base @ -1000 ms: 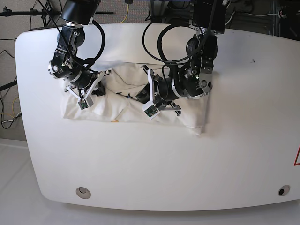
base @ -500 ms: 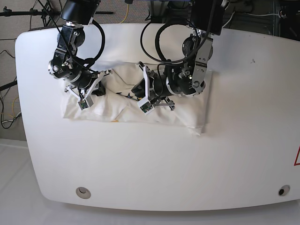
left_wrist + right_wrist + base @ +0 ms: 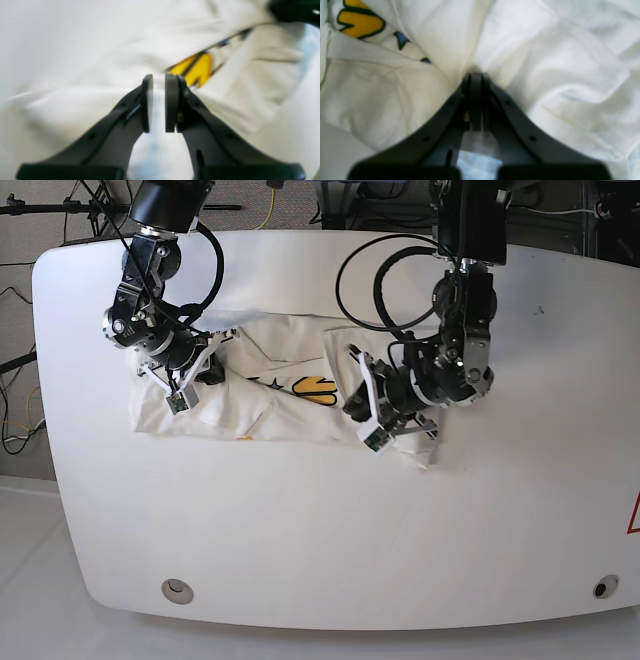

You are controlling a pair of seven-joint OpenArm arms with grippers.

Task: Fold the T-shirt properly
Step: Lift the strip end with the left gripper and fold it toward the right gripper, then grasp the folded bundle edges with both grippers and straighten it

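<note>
The white T-shirt [image 3: 270,408] lies crumpled in a wide band across the back half of the table, with a yellow print [image 3: 320,388] showing near its middle. My left gripper [image 3: 420,438] is low over the shirt's right end. In the left wrist view, the left gripper [image 3: 159,82] is nearly shut, and the T-shirt [image 3: 100,50] gathers in creases at its tips beside the yellow print [image 3: 197,71]. My right gripper [image 3: 213,370] is at the shirt's left part. In the right wrist view, the right gripper [image 3: 475,75] is shut, with folds of the T-shirt [image 3: 545,62] converging on its tips.
The white table [image 3: 300,530] has rounded corners and two small round holes [image 3: 177,589] near its front edge. Black cables loop above both arms at the back. Stands and cords lie beyond the table's far edge.
My left arm has swung from over the shirt's middle to its right end, uncovering the yellow print. The right arm has not moved.
</note>
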